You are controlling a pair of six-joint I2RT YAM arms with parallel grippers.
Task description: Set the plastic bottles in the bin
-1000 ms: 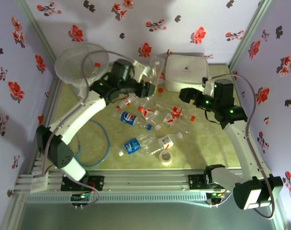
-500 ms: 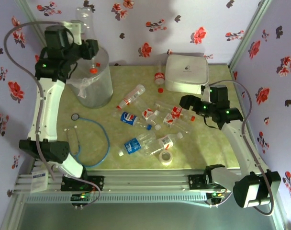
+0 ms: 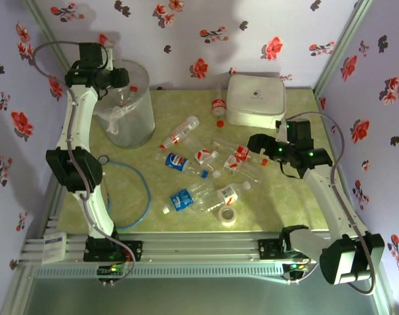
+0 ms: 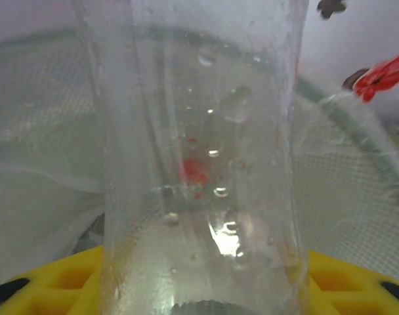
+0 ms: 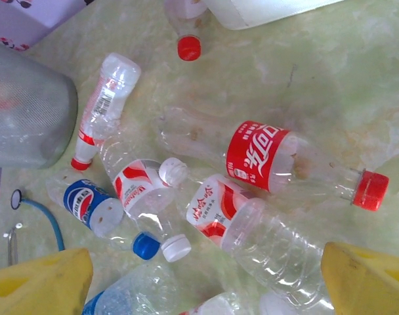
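Note:
My left gripper (image 3: 115,77) is up over the bin (image 3: 126,115), a wide clear bucket with a bag liner at the back left. It is shut on a clear plastic bottle (image 4: 199,164), which stands between the yellow fingers (image 4: 347,279) with the bin's liner behind it. Several bottles lie on the table: one with a red label (image 5: 262,154), a red-and-white one (image 5: 216,207), a blue one (image 5: 88,203) and another blue one (image 3: 184,198). My right gripper (image 3: 256,142) hangs open above them (image 5: 203,289), touching none.
A white lidded box (image 3: 255,98) stands at the back right, with a bottle (image 3: 218,105) lying beside it. A tape roll (image 3: 228,216) lies near the front. A blue cable (image 3: 140,197) loops at the left. The red caps (image 3: 220,122) are on the bottles.
The left arm has swung the clear bottle from the table's middle over to the bin. The right gripper has come down a little.

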